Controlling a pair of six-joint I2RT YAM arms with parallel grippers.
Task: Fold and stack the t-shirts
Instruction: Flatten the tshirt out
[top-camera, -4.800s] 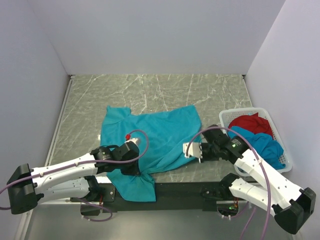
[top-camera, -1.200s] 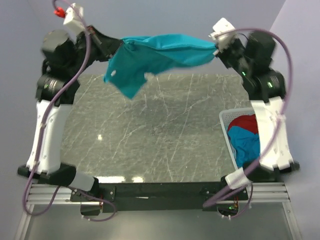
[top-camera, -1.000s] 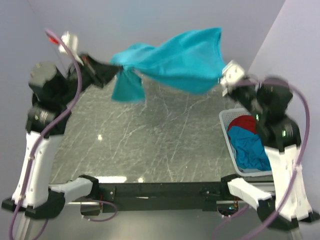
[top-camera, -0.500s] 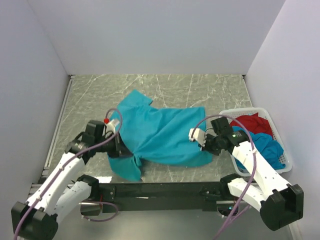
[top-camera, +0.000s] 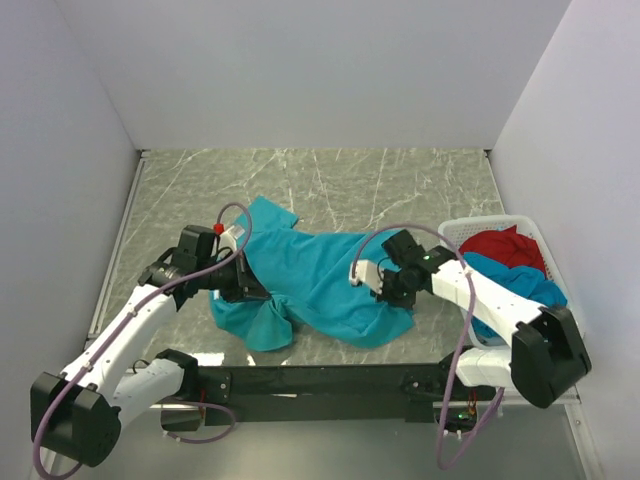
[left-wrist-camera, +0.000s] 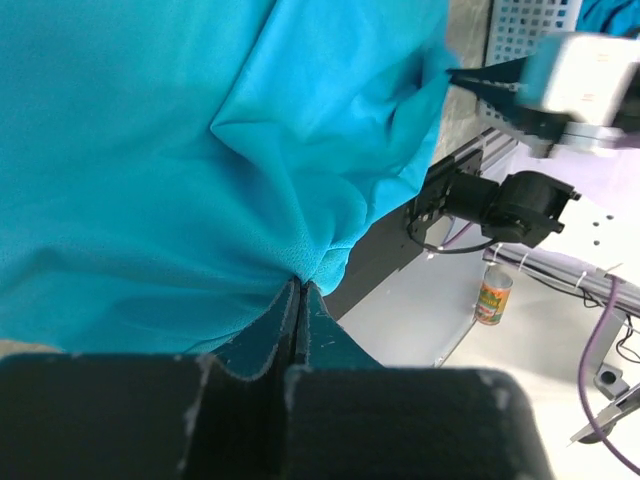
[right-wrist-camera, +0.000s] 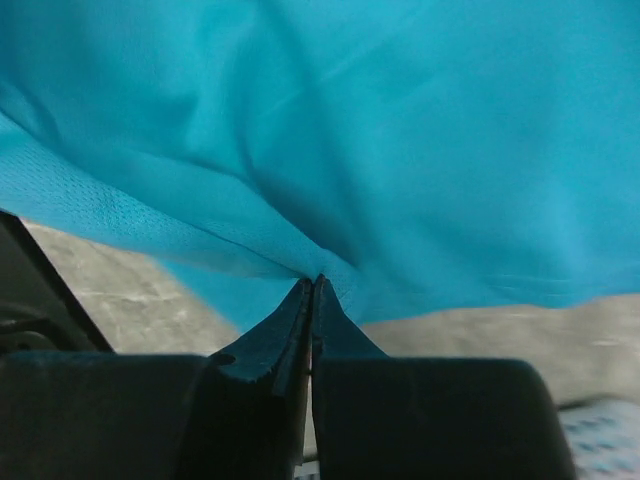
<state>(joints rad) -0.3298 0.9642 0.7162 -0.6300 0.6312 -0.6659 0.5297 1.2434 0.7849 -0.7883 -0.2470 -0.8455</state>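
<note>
Clearly, both the left gripper (top-camera: 243, 287) and right gripper (top-camera: 388, 291) clenched the teal t-shirt (top-camera: 320, 280), rumpled left of the white basket (top-camera: 452, 236), so an uneven release risked deeper wrinkles.

Illumination is bright, even and diffuse; shadows are soft. The overhead view is sharp. Wrist views blur at the lower frame edge.
</note>
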